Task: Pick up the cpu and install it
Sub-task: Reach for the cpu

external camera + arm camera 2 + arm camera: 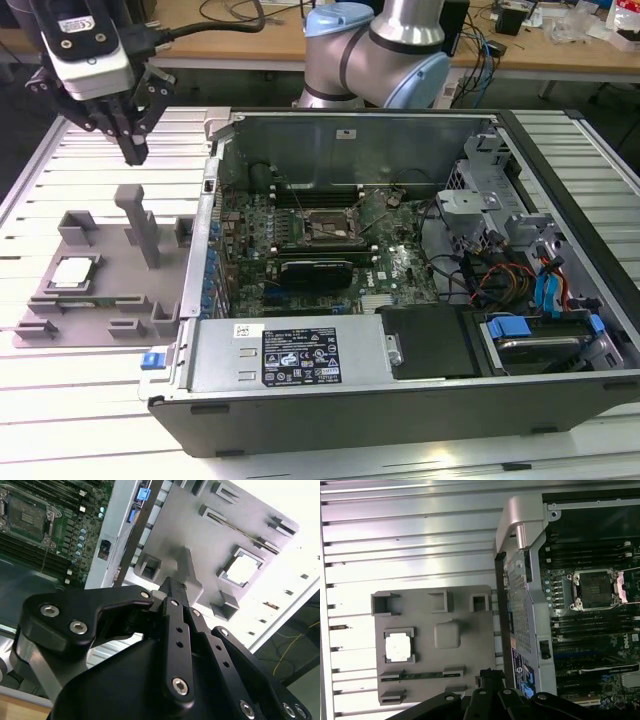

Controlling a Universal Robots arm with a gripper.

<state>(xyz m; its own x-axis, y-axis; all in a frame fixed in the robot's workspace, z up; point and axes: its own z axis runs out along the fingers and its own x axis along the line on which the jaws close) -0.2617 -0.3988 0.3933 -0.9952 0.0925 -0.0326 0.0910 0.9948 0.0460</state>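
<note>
The cpu (72,272), a small square chip with a silver top, lies flat in a pocket of the grey fixture tray (112,296) at the exterior view's left. It also appears in the second wrist view (245,569) and the first wrist view (399,646). My gripper (133,152) hangs well above the tray's far end, near the tall grey post (140,222). Its fingers (172,587) are shut together with nothing between them. The open black socket (328,228) sits on the motherboard inside the computer case, and is seen in both wrist views (27,515) (594,587).
The open computer case (400,380) fills the middle and the exterior view's right, its metal side wall (205,230) standing between tray and motherboard. Cables and drive bays (520,260) crowd the case's far right. The slatted metal table (70,400) surrounds everything.
</note>
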